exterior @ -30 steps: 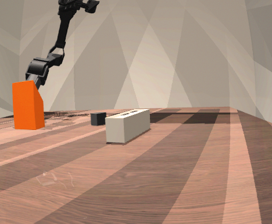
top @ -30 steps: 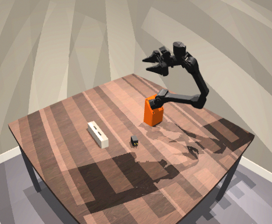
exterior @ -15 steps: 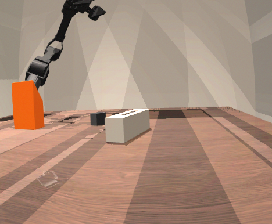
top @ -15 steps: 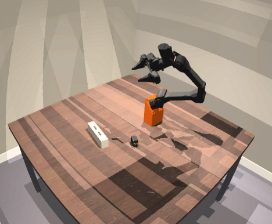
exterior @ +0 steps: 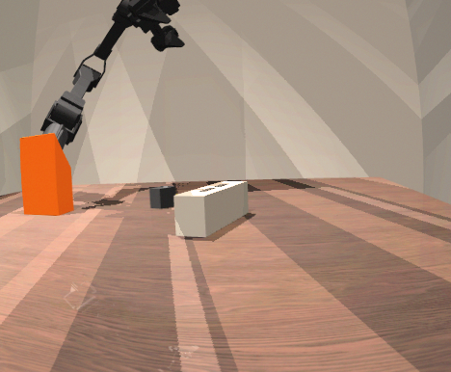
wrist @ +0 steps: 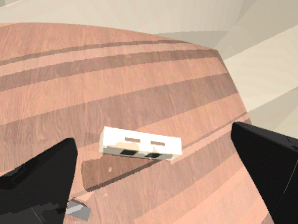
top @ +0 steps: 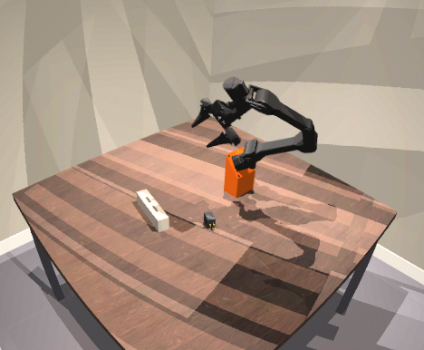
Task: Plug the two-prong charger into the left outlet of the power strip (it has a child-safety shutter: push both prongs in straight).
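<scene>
Hovering with fingers wide apart and nothing between them, the tool (top: 200, 137) (wrist: 156, 139) must likely descend toward the charger (top: 209, 219) (exterior: 161, 198) (wrist: 79, 211), well below, its prongs (top: 211, 225) pointing sideways.

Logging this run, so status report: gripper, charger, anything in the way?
Gripper open, empty, raised above table. Charger on tabletop, unplugged, beside power strip. No obstruction seen between them.

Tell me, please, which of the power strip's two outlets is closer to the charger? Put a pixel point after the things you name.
The left outlet (top: 155, 209) (exterior: 221, 185) (wrist: 130, 145) in the wrist view, at the charger's (top: 209, 218) (exterior: 161, 198) (wrist: 80, 211) end; the other sits further right.
</scene>
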Controlling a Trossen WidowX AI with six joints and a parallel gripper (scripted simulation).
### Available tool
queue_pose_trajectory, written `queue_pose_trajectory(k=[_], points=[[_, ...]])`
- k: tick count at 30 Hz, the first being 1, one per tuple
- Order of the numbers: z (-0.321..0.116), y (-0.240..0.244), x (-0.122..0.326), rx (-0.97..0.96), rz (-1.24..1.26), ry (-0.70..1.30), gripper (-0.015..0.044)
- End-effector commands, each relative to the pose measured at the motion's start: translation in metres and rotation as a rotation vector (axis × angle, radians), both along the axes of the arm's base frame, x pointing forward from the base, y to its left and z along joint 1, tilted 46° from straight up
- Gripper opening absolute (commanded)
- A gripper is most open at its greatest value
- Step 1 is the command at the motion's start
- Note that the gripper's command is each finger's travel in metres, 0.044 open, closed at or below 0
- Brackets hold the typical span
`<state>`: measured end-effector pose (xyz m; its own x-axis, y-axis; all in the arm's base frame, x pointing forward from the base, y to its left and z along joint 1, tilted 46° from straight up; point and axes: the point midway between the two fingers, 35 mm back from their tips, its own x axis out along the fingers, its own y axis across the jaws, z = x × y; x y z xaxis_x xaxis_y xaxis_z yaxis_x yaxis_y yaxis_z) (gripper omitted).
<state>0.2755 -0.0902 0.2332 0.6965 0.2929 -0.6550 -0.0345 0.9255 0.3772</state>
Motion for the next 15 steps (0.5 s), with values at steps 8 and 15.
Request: queue_pose_trajectory(k=[8,15], points=[[-0.038,0.035,0.016,-0.039,0.251,0.035,0.0440],[-0.061,0.060,0.020,-0.062,0.410,0.049,0.0440]])
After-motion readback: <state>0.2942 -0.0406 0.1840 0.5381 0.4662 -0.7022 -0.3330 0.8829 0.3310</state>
